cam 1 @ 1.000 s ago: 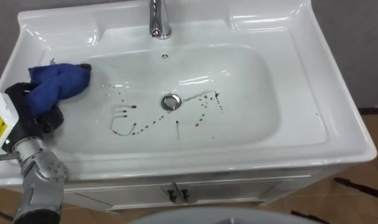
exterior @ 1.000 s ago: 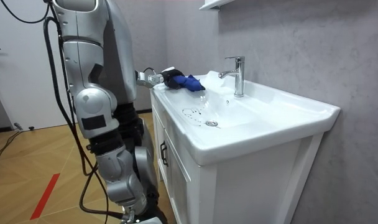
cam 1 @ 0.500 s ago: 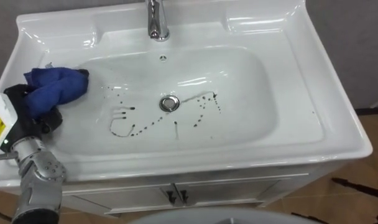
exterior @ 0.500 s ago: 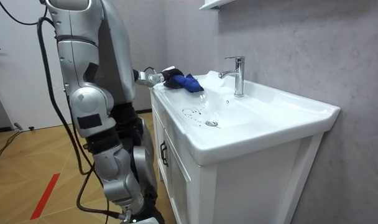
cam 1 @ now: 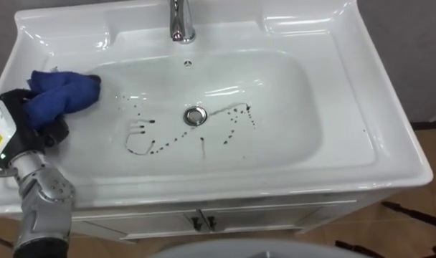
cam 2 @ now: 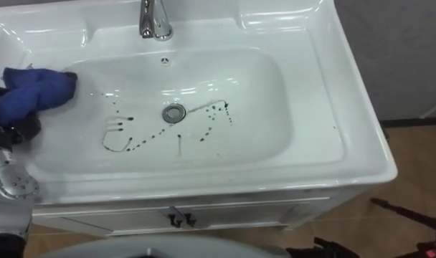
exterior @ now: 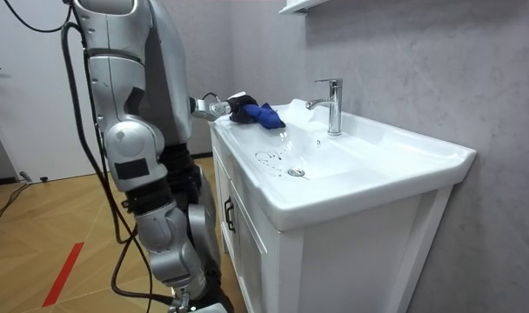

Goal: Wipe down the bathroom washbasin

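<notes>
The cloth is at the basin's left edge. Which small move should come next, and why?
Probably move the left hand with the blue cloth down and right onto the dark marks near the drain: they lie unwiped on the basin floor, apart from the cloth.

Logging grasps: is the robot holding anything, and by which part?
The left hand grips the blue cloth by its bunched lower end, at the basin's left edge.

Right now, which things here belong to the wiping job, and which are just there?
In the job: blue cloth, gripped by the left hand; basin; dark spots on its bottom.
Just there: tap; drain; cabinet doors below.
</notes>
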You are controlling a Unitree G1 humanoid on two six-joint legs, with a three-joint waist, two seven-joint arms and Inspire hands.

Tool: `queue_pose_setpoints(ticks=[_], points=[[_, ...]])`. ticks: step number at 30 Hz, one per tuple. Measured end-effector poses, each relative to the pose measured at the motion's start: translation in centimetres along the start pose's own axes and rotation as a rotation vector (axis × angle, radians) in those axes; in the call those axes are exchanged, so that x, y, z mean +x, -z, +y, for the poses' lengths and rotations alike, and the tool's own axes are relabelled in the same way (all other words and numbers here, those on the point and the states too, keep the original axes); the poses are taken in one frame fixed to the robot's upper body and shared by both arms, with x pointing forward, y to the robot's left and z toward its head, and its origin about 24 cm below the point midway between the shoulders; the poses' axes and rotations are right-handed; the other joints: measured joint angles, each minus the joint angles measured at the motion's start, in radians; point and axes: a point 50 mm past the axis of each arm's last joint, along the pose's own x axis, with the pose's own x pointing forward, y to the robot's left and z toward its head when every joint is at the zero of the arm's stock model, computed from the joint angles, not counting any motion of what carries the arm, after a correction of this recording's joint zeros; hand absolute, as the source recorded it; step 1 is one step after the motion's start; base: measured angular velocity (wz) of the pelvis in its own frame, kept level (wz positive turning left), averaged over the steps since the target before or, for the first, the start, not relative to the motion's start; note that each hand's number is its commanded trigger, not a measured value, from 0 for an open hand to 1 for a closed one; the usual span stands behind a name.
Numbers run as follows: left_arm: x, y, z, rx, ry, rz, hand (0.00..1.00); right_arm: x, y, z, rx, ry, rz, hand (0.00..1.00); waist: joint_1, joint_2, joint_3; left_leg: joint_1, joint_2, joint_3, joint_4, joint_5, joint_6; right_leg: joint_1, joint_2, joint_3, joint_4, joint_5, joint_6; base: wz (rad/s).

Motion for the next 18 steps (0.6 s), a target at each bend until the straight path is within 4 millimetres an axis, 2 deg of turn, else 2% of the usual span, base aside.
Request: queue_pose_setpoints(ticks=[4,10,18], points=[[0.1,-1.2,0.2,0.027,-0.014,-0.073,1.0,0.0,-0.4,0.0,-0.014,0.0,-0.027,0.0,-0.016,0.008,0.006,-0.005,0.0,-0.003,-0.001,0.0,0.0,-0.003,0.001,-0.009,-0.004,0.0,0.0,0.03],[-0.1,-3.0,-0.1,0.025,-0.019,-0.161,1.0,0.0,-0.7,0.2,-0.033,-0.006,-0.053,0.0,-0.017,0.01,0.0053,-0.013,0.001,0.0,-0.003,0.0,0.0,-0.017,0.001,0.003,-0.002,0.0,-0.001,-0.03],[-1.9,-4.5,-2.8,0.03,0.136,-0.24,1.0,0.2,-1.0,0.7,-0.089,-0.027,-0.055,0.0,-0.038,-0.008,0.0038,-0.021,0.002,0.011,-0.003,0.0,0.0,-0.034,0.001,0.013,0.009,0.0,-0.001,-0.03]])
